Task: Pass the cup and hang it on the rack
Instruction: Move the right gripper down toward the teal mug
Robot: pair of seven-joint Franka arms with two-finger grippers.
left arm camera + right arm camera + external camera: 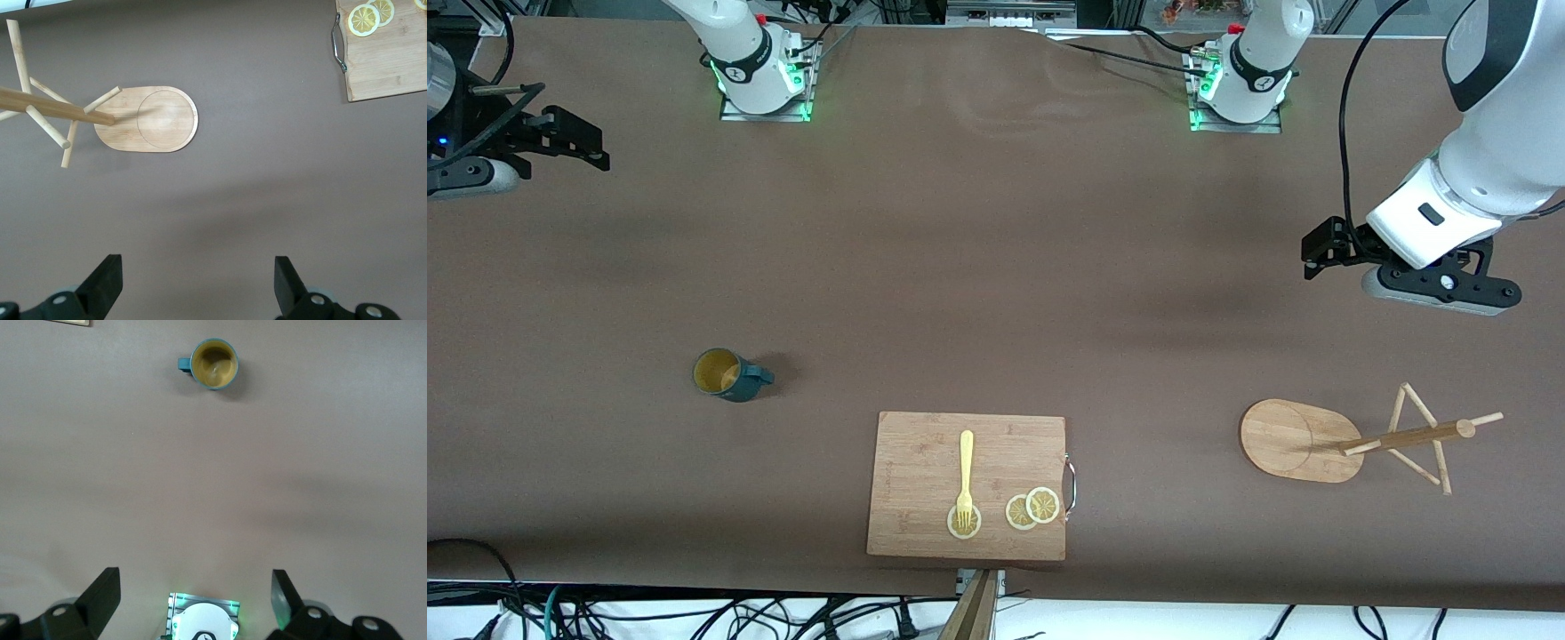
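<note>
Your right gripper (193, 603) has its jaws released and grasps nothing; it hangs over the bare tabletop (996, 267) at the right arm's end. Your left gripper (197, 287) is the same, jaws spread and empty, up over the tabletop near the rack (1360, 440) at the left arm's end.

The cup (729, 374) stands upright on the tabletop, well apart from both grippers, toward the right arm's end. Its small handle points toward the cutting board (967, 484). I think a pinch on the round wall could slip, and a grip that covers the handle would leave nothing free for a peg at the handover. The pegs are thin, so a small tilt of the cup may miss them or push the rack.

The cup looks empty, only the yellow inside is seen. On the cutting board lie a yellow fork (965, 476) and three lemon slices (1032, 508), with the fork's prongs on one slice.
</note>
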